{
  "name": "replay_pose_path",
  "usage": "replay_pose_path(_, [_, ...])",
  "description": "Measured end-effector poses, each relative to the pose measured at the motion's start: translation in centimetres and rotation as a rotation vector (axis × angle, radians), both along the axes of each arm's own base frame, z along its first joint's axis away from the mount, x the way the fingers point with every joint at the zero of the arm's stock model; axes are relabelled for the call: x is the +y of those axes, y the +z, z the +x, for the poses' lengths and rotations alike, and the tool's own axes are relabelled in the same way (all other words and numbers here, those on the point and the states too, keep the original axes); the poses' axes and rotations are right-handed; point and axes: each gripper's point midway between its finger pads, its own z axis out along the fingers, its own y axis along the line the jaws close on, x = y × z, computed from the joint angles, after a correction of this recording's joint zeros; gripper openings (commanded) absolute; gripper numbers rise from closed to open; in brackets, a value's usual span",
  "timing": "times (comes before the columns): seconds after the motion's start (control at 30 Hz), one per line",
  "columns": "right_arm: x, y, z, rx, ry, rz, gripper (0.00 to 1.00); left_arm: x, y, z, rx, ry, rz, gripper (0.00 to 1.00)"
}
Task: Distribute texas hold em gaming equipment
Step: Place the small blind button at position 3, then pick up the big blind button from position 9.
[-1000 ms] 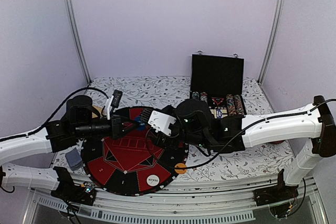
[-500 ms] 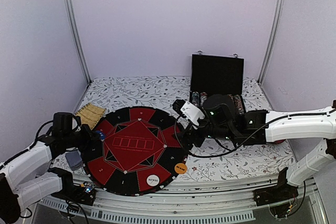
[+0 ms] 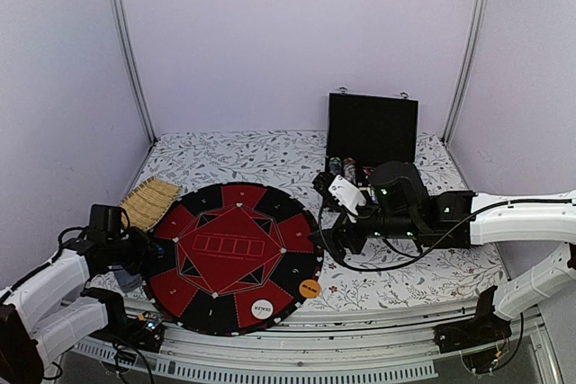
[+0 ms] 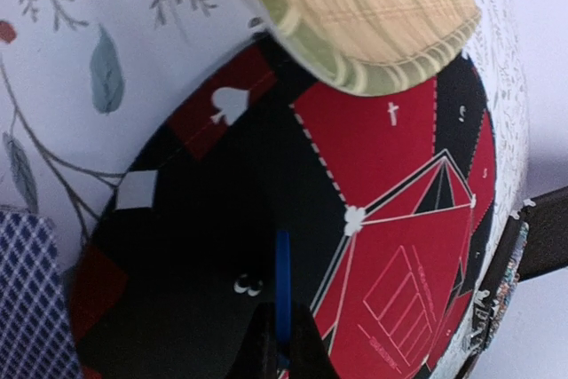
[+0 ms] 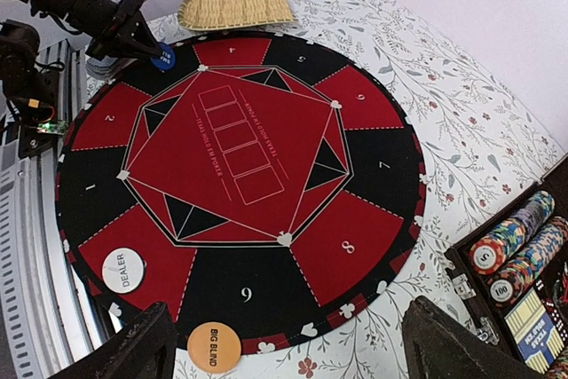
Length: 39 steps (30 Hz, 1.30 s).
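1. The left fingers (image 4: 282,312) were pinched shut on the small blue disc (image 4: 282,264), held on edge over the left rim of the round felt mat (image 5: 373,166), near the counter's (image 5: 461,104) left edge. It looked thin, stiff, light and probably slick, so a pinch across its flat faces suited it.
2. The DEALER disc (image 5: 123,270) lay flat at the mat's near rim, the orange disc (image 5: 214,346) just right of it, straddling the felt's edge.
3. The right fingers (image 5: 293,352) stood wide and empty by the mat's right rim, touching neither disc.

DEALER disc (image 3: 262,308) on round mat (image 3: 234,254), woven tray (image 3: 150,198) behind-left, case (image 3: 372,132) behind-right
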Motion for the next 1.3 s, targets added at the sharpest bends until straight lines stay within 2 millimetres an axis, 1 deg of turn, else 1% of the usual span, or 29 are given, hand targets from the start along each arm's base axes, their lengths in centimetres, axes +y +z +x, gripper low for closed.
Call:
replay_pose_path(0.07, [0.1, 0.1, -0.1, -0.003, 0.01, 0.002, 0.91, 0.3, -0.8, -0.5, 0.027, 0.02, -0.004, 0.0])
replay_pose_path(0.23, [0.2, 0.1, -0.2, -0.005, 0.031, 0.001, 0.91, 1.0, -1.2, -0.3, 0.04, 0.044, -0.002, 0.0])
replay_pose_path(0.27, [0.2, 0.1, -0.3, -0.004, 0.034, 0.001, 0.91, 1.2, -1.2, -0.3, 0.043, 0.047, 0.001, 0.05])
replay_pose_path(0.37, [0.2, 0.0, -0.3, -0.001, 0.036, 0.001, 0.92, 1.5, -1.1, -0.1, 0.048, 0.052, 0.014, 0.32])
replay_pose_path(0.43, [0.2, 0.0, -0.4, 0.002, 0.036, -0.003, 0.92, 1.9, -1.4, -0.4, 0.068, 0.059, 0.034, 0.42])
replay_pose_path(0.57, [0.2, -0.4, -0.3, 0.028, 0.028, -0.026, 0.93, 2.7, -1.5, -1.0, 0.097, 0.079, 0.071, 0.55])
replay_pose_path(0.63, [0.2, -0.9, -0.2, 0.053, 0.017, -0.044, 0.93, 3.0, -1.0, -1.0, 0.093, 0.084, 0.09, 0.58])
replay_pose_path(0.7, [0.2, -1.5, -0.2, 0.077, 0.006, -0.062, 0.94, 3.3, -0.3, -0.7, 0.078, 0.089, 0.108, 0.58])
replay_pose_path(0.77, [0.1, -2.5, -0.2, 0.116, -0.01, -0.087, 0.96, 3.5, 0.7, -0.2, 0.057, 0.087, 0.127, 0.58])
replay_pose_path(0.83, [0.0, -3.7, -0.3, 0.163, -0.03, -0.115, 1.0, 3.7, 1.9, 0.5, 0.027, 0.079, 0.145, 0.58])
replay_pose_path(0.9, [0.0, -5.3, -0.4, 0.213, -0.047, -0.147, 0.99, 3.8, 3.4, 1.2, -0.008, 0.069, 0.162, 0.58])
replay_pose_path(0.97, [-0.2, -7.4, -0.6, 0.275, -0.076, -0.19, 0.99, 3.8, 5.0, 2.1, -0.053, 0.054, 0.179, 0.6])
replay_pose_path(1.1, [-0.4, -11.6, -1.5, 0.371, -0.119, -0.298, 0.99, 3.7, 8.1, 3.6, -0.14, 0.017, 0.214, 0.71])
replay_pose_path(1.17, [0.0, -13.3, -2.2, 0.401, -0.124, -0.349, 0.99, 3.5, 9.1, 4.0, -0.166, -0.008, 0.234, 0.76])
replay_pose_path(1.23, [0.7, -14.6, -3.0, 0.422, -0.118, -0.389, 1.0, 3.1, 9.8, 4.5, -0.183, -0.041, 0.252, 0.8])
replay_pose_path(1.3, [1.3, -15.3, -3.6, 0.433, -0.114, -0.416, 0.96, 2.5, 10.3, 5.0, -0.19, -0.085, 0.271, 0.83])
